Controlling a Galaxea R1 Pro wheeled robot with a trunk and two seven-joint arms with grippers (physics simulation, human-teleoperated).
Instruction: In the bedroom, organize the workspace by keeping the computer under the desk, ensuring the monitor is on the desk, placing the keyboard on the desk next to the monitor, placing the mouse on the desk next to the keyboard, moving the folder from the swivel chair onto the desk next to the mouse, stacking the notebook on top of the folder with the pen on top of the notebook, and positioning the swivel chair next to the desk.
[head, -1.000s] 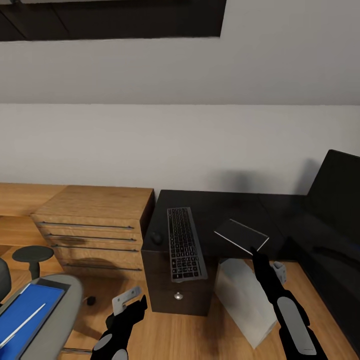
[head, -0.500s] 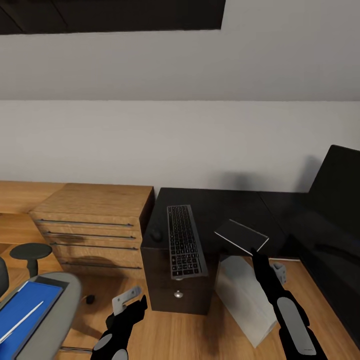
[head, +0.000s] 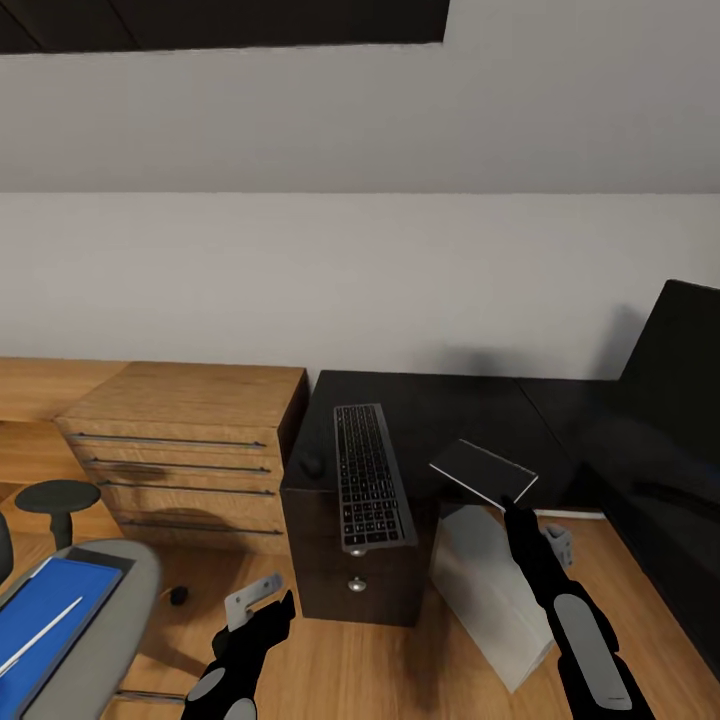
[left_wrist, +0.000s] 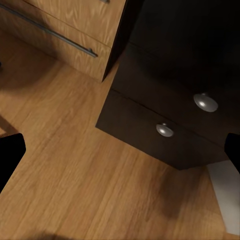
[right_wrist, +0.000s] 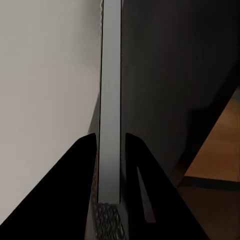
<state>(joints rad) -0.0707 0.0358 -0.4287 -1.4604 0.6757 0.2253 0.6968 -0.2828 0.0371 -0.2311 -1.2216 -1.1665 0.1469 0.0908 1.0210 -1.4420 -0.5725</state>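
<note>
The black desk (head: 455, 405) carries the keyboard (head: 371, 478) lengthwise over its drawer unit, with the small dark mouse (head: 313, 465) just left of it. My right gripper (head: 512, 508) is shut on the greyish notebook (head: 483, 470), held tilted over the desk's front edge. In the right wrist view the notebook (right_wrist: 111, 115) shows edge-on between the fingers (right_wrist: 75, 190). The light-grey computer (head: 492, 592) leans on the floor below. The monitor (head: 682, 370) rises at the right. Lower left, the swivel chair (head: 125, 610) bears the blue folder (head: 50, 605) and white pen (head: 40, 636). My left gripper (head: 272, 612) hangs open near the floor.
A light wooden chest (head: 190, 435) with bar handles stands against the desk's left side. The swivel chair's dark rounded armrest shows at its lower left. The left wrist view faces the desk drawers with silver knobs (left_wrist: 205, 102) and bare wooden floor (left_wrist: 75, 175).
The whole picture has shifted: desk, chest and chair sit a little higher and further left, so the camera moved. Both arms and the held notebook keep their place.
</note>
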